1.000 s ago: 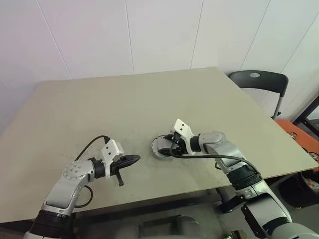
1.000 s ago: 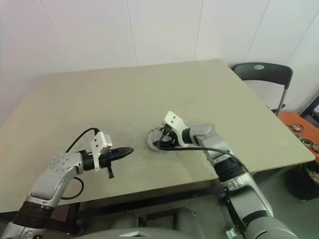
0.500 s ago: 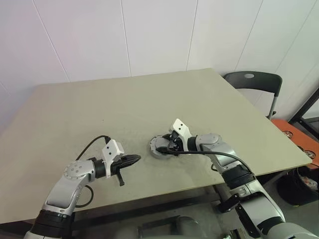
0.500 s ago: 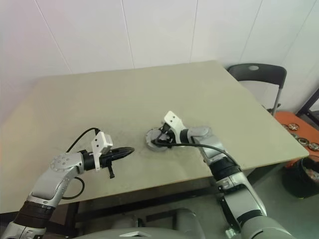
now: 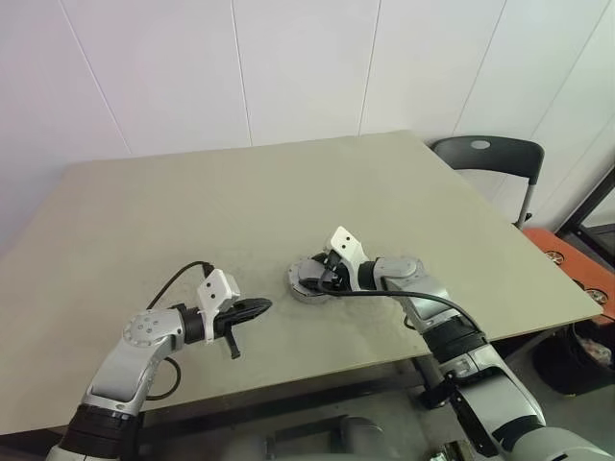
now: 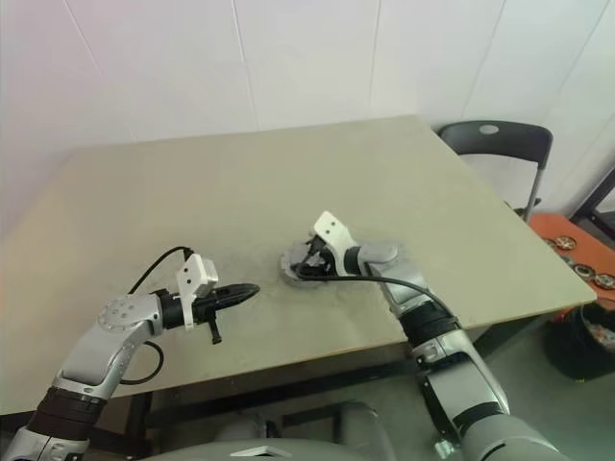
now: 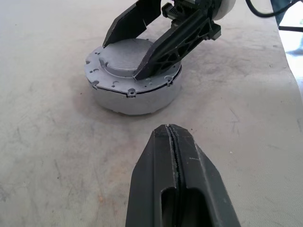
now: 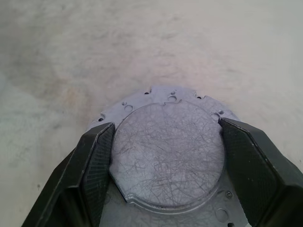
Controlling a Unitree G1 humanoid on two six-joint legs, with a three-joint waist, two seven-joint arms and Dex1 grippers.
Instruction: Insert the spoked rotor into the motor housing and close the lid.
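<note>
right gripper (image 8: 165, 165) fingers clamped on lid (image 8: 168, 151), frame centre | left gripper (image 7: 176, 137) fingers together, lower left | table (image 5: 192, 211)

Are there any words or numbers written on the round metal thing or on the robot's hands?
No words, numbers or signs can be read anywhere.
The lid: only fine scratches and small screw holes around its edge, no writing.
The right gripper, its jaws at either side of the lid: plain black, no label.
The left gripper: plain black, no label.
The table: only smudges and scratches, no writing.
</note>
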